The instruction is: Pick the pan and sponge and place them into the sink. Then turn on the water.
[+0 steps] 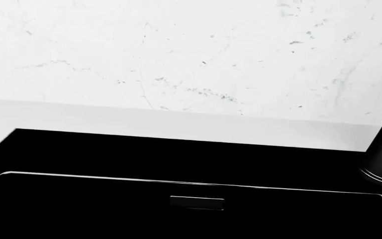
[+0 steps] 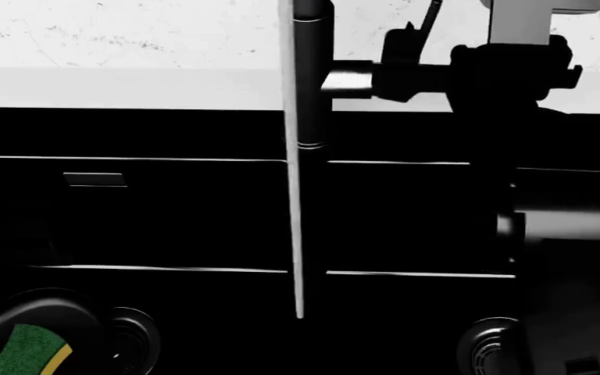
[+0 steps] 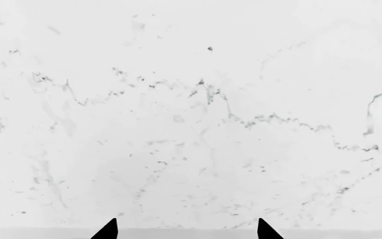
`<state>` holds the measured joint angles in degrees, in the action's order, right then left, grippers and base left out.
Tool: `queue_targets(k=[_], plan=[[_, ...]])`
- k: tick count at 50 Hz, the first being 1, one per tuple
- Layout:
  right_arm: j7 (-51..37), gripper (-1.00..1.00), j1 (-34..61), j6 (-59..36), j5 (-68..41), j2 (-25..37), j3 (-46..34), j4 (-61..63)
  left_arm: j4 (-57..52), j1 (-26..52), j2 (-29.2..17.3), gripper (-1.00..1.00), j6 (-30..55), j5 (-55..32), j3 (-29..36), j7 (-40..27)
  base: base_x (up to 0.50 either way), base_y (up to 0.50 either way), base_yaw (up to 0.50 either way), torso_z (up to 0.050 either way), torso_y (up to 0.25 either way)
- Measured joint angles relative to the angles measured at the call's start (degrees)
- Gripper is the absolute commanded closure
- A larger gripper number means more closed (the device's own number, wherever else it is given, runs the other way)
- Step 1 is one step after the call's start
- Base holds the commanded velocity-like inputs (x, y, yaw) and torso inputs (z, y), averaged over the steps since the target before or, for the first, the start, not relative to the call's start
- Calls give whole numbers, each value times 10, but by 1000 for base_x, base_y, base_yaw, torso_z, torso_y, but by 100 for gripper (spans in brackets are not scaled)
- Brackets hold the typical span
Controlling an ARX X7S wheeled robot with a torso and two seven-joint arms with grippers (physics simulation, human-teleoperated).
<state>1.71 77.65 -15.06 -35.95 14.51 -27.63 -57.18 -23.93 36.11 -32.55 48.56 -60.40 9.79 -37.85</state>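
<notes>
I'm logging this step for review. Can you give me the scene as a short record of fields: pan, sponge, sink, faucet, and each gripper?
pan: in the sink's left basin, near a drain
sponge: green with a yellow edge, lying in the pan
sink: black, double basin
faucet: tall spout over the divider; no water visible
right gripper: open, fingers apart, facing the marble wall, up by the faucet
left gripper: not in view

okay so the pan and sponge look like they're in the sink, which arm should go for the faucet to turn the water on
Right, most likely. In the head view the right arm's gripper is raised beside the faucet, near the marble wall. The left wrist view only overlooks the sink.
</notes>
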Motion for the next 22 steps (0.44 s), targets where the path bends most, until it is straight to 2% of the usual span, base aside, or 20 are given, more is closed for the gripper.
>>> queue_targets(k=[22], plan=[[-13,-100,-11,-17,-26,12,22,17,3,-1,-3,-100,-2,-4,-2,-1,0,0,0,0,0]])
